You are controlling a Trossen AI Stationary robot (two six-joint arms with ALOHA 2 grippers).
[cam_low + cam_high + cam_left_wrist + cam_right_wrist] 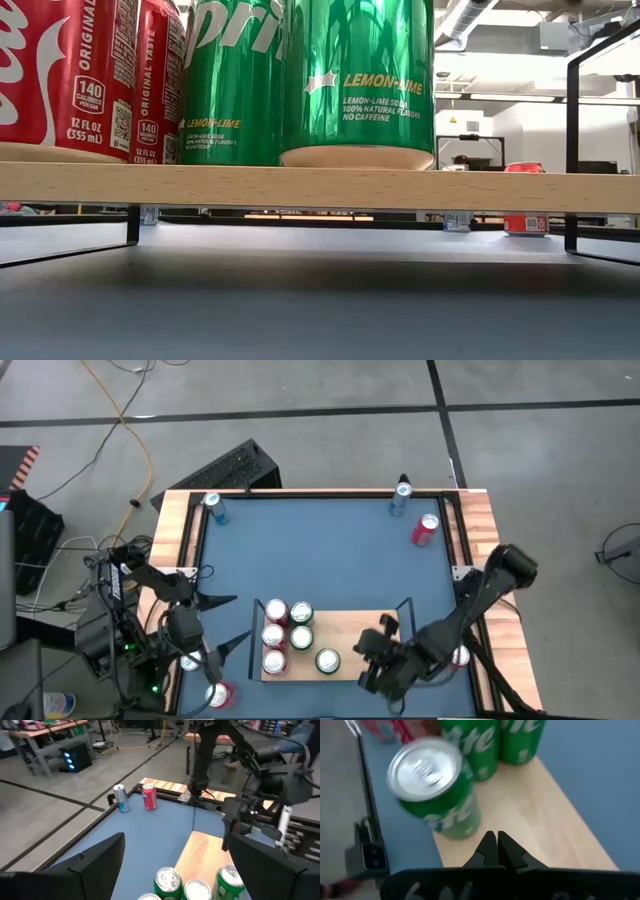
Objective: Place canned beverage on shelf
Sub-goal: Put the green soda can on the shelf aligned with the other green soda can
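The light-wood shelf (345,645) stands near the table's front edge, its black rails (572,150) on the blue tabletop. Several red and green cans stand upright on its left part (288,637). The nearest green can (432,790) is at the shelf's near edge. My right gripper (368,657) hovers over the bare wood just right of that can, shut with nothing between its fingertips (497,851). My left gripper (228,622) waits open left of the shelf, above the table (180,870).
Two blue cans (213,508) (400,495) and a red can (425,528) stand at the table's far edge. More cans sit by the left arm (218,695) and the right arm (460,656). The shelf's right half (385,630) is bare wood.
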